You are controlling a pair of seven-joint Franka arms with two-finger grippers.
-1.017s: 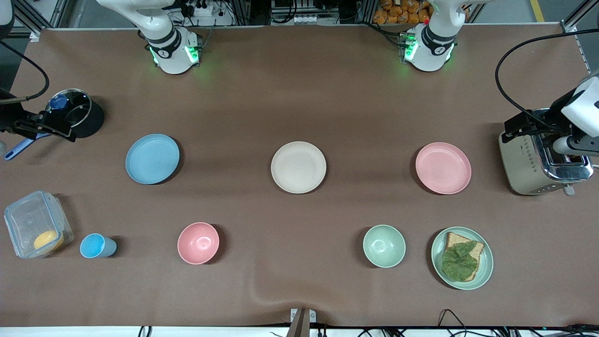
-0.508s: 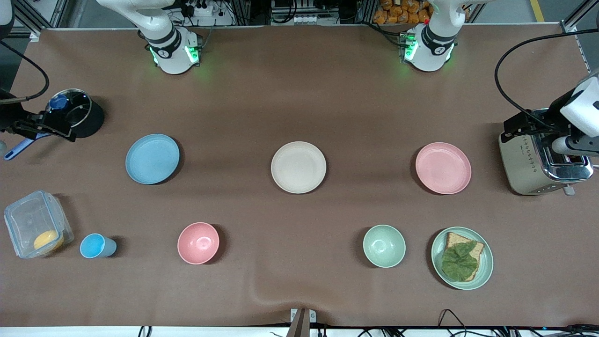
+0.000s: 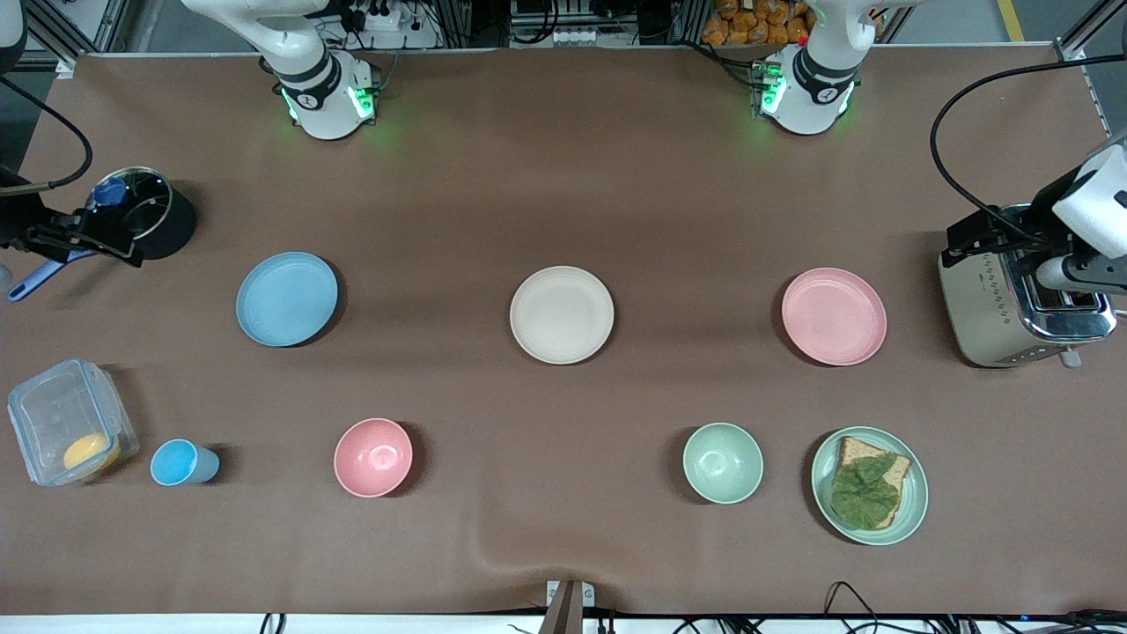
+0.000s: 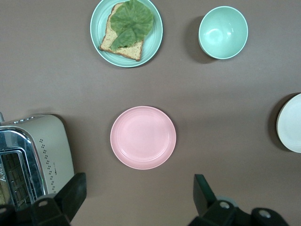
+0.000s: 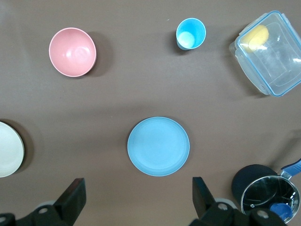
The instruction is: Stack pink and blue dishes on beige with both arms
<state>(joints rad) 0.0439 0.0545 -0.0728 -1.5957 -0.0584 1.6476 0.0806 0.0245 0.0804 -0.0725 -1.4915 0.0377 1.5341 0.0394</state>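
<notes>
Three equal plates lie in a row across the table's middle: the light blue plate (image 3: 287, 299) toward the right arm's end, the beige plate (image 3: 562, 314) in the centre, and the pale pink plate (image 3: 834, 316) toward the left arm's end. All three are bare. High over the table beside the pink plate (image 4: 143, 137), my left gripper (image 4: 138, 190) hangs open and holds nothing. My right gripper (image 5: 136, 193) is open and empty too, high up beside the blue plate (image 5: 158, 146). An edge of the beige plate (image 4: 290, 123) (image 5: 8, 149) shows in each wrist view.
A toaster (image 3: 1012, 299) stands at the left arm's end. Nearer the front camera are a green plate with bread and a leaf (image 3: 870, 486), a green bowl (image 3: 723, 462), a pink bowl (image 3: 373, 457), a blue cup (image 3: 180, 463) and a clear box (image 3: 70, 421). A lidded black pot (image 3: 145, 216) stands at the right arm's end.
The left arm's wrist over the toaster has shifted very slightly. The plates and the right arm have not moved.
</notes>
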